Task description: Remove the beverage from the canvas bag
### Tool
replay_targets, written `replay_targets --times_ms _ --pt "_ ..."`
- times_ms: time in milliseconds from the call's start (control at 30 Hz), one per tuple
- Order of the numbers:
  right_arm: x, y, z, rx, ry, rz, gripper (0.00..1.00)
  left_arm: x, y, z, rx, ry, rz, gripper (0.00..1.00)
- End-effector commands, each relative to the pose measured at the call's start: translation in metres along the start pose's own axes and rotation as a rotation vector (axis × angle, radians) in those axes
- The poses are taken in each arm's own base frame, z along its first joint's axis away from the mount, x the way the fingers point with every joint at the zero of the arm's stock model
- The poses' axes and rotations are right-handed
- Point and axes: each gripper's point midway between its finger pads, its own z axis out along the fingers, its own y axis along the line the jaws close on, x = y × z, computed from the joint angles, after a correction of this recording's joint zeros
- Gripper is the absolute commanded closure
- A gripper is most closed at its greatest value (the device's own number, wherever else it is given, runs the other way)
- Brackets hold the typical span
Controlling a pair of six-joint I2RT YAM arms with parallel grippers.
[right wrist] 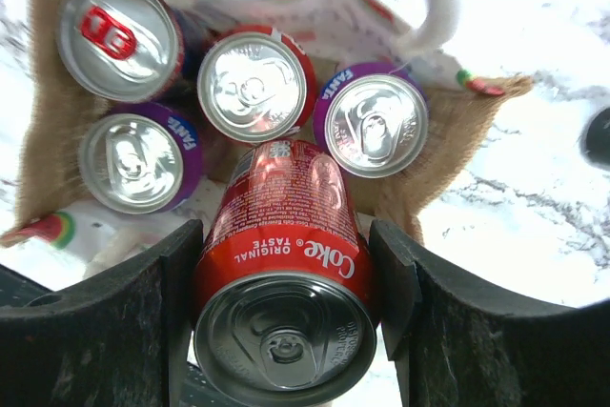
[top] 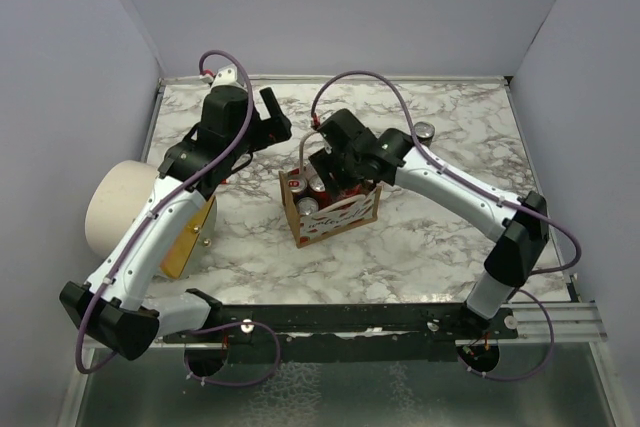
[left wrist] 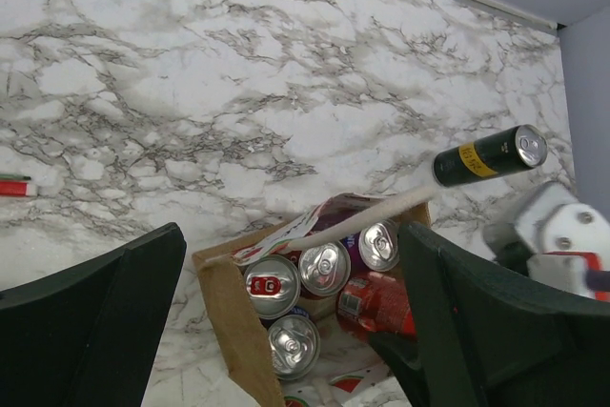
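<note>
A white marble-patterned table (top: 430,237) with grey veins is closed in by pale walls on its far, left and right sides. Bare marble lies open to the right of the right hand (right wrist: 286,316) and beyond it toward the far wall. The only thing there is a slim black can (left wrist: 491,154) with a yellow label, standing upright well apart from the hand. To the left of the left hand (left wrist: 291,321), a large cream cylinder (top: 120,205) with an orange disc (top: 190,237) crowds the left wall. Directly below the right hand stands the canvas bag (top: 330,209), small, boxy and brown. It has a coarse weave, soft white loop handles (right wrist: 443,7) and a white printed band with red spots. Its open mouth shows round silver can tops, two of them ringed in purple and marked Fanta (right wrist: 138,161), packed close together. The right hand's two black fingers are closed against the sides of a glossy red Coke can (right wrist: 281,283). The can is tilted, with its top toward the wrist and its far end among the other cans. The left hand hangs beyond the bag and to its left with its fingers spread wide, holding nothing.
</note>
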Motion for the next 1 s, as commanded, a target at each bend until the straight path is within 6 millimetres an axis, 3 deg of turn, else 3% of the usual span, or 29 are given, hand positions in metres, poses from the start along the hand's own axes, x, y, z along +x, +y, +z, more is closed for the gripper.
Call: replay_targets --times_ms 0,133,300,533,767,867,967 --pt "-0.067 -0.012 -0.066 0.007 -0.260 0.050 0.98 -0.018 0.001 -0.012 -0.002 -0.066 -0.022 0.04" --pt "-0.085 -0.014 -0.087 0.002 -0.316 0.059 0.98 -0.017 0.006 -0.009 -0.031 -0.066 -0.026 0.04" --pt "-0.101 -0.026 -0.121 0.028 -0.398 0.075 0.98 -0.011 -0.002 -0.003 0.009 -0.040 -0.051 0.05" --pt "-0.108 -0.054 -0.167 0.120 -0.531 0.113 0.98 -0.010 -0.006 -0.001 0.022 -0.030 -0.053 0.06" --pt "-0.079 -0.105 -0.191 0.362 -0.585 0.214 0.98 -0.011 -0.009 -0.002 0.037 -0.030 -0.061 0.06" --pt "-0.056 -0.116 -0.183 0.429 -0.534 0.250 0.98 -0.011 -0.009 -0.001 0.038 -0.029 -0.059 0.06" --pt "-0.020 -0.122 -0.156 0.465 -0.420 0.284 0.98 -0.010 -0.011 0.000 0.043 -0.025 -0.059 0.06"
